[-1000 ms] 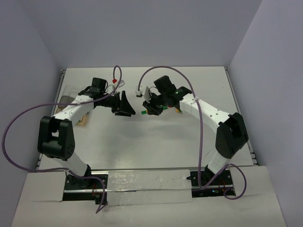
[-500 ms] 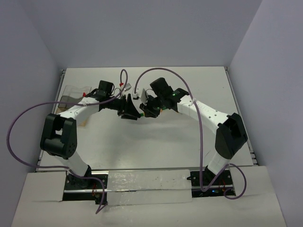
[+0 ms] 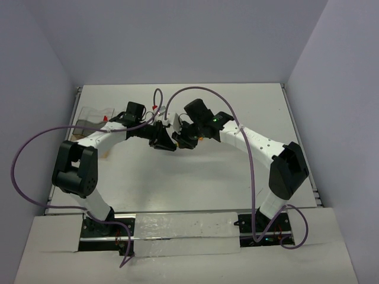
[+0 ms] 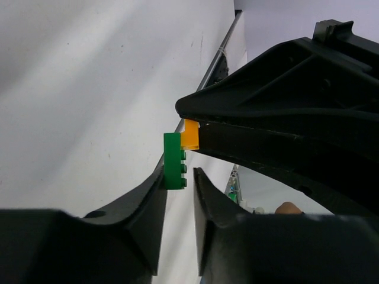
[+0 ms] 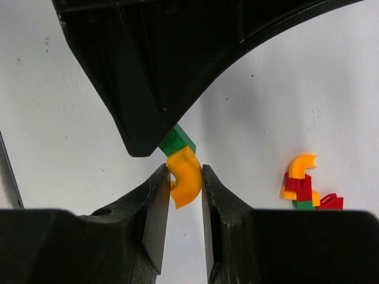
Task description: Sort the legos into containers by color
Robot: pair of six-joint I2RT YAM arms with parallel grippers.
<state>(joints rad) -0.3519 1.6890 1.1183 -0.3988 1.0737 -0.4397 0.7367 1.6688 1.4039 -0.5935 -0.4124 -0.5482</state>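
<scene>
Both grippers meet tip to tip above the middle of the table. My right gripper (image 5: 185, 171) (image 3: 178, 140) is shut on an orange curved lego (image 5: 185, 178) (image 4: 190, 135). A green lego (image 5: 177, 141) (image 4: 174, 161) is stuck to that orange piece. My left gripper (image 4: 179, 177) (image 3: 167, 144) has its jaws drawn in narrowly round the green lego, whose flat side lies against one finger. A cluster of red, orange and green legos (image 5: 305, 186) lies on the table beside the right fingers. The clear containers (image 3: 95, 115) stand at the table's left edge, under the left arm.
The white tabletop is bounded by a metal rail (image 4: 219, 59) along its edge. Purple cables (image 3: 195, 90) loop over both arms. The right arm's elbow (image 3: 289, 168) stands at the right, and the left arm's elbow (image 3: 74, 171) at the left.
The left gripper has moved right to meet the right gripper and narrowed its jaws round the green lego. The right gripper drifted slightly left, still holding the orange piece.
</scene>
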